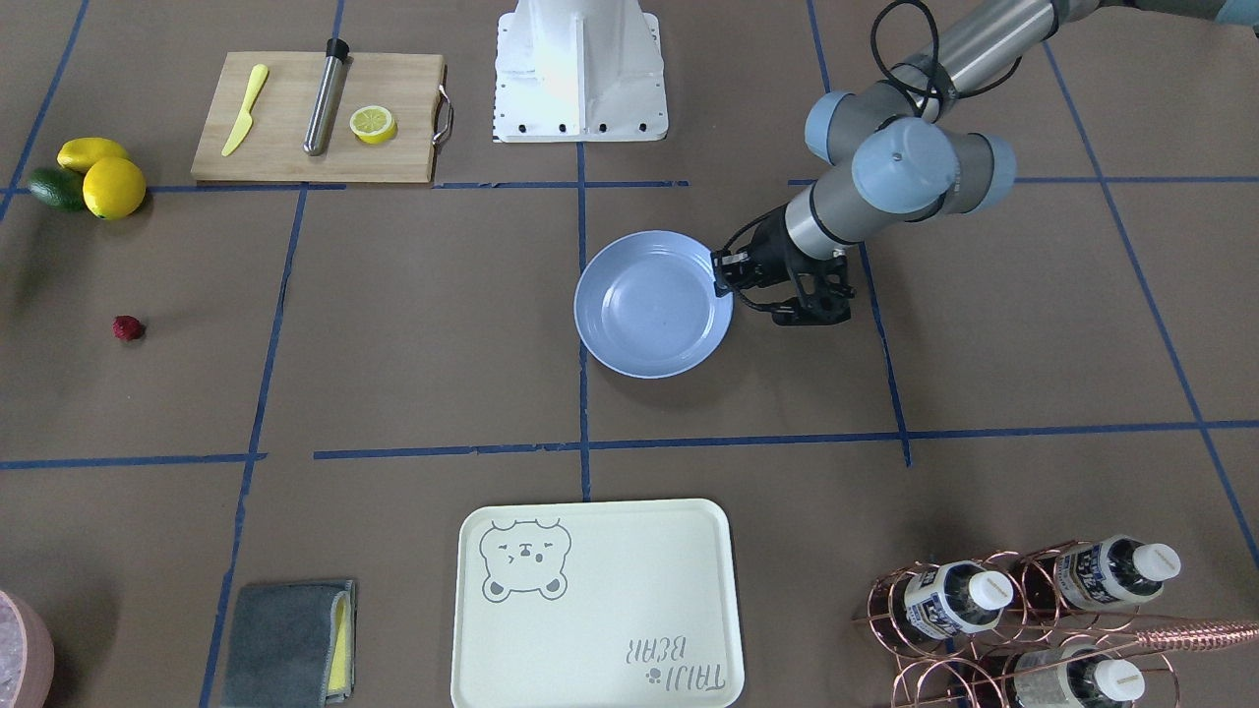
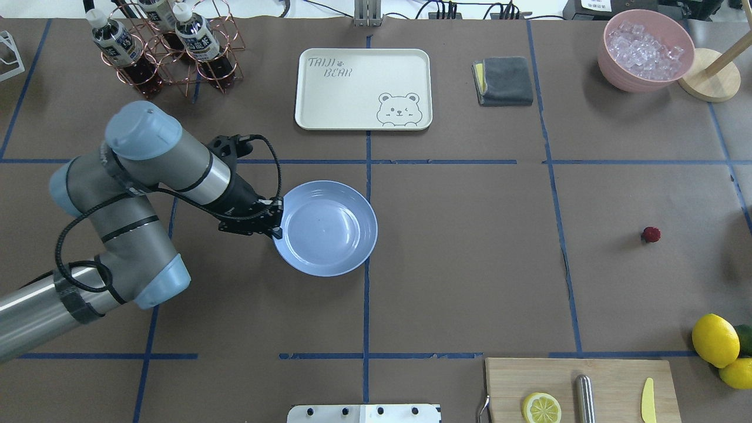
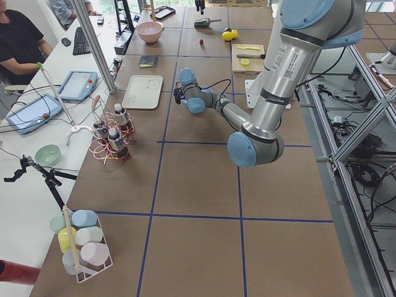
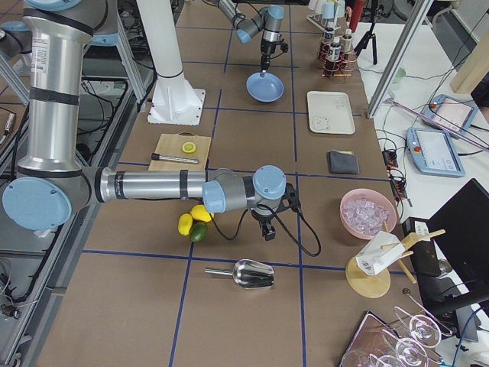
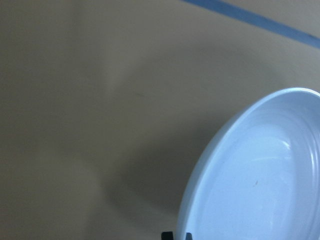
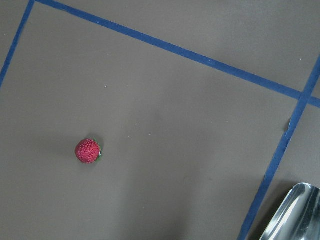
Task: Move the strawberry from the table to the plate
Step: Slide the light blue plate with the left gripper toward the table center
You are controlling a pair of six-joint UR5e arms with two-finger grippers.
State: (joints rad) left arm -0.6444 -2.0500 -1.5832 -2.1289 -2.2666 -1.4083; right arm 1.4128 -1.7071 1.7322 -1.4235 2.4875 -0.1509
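The strawberry [image 2: 650, 234] lies on the table [image 2: 470, 264] far out on the robot's right, well apart from the plate [image 2: 346, 258] at the middle. The right gripper [image 4: 267, 233] hangs near it and is by far the nearer. In the right wrist view the berry sits left of and below centre, so the reach likely goes that way. It is roundish, with no long axis to line up on. Whether the right gripper is wide or narrow I cannot tell. The left gripper [image 2: 276, 228] is at the plate's near-left rim, its jaws narrow with the rim between them, apparently pinching it. The tray [image 2: 329, 111] reads "TAIJI BEAR"; the labels on the bottles [image 2: 197, 38] are too small to read.
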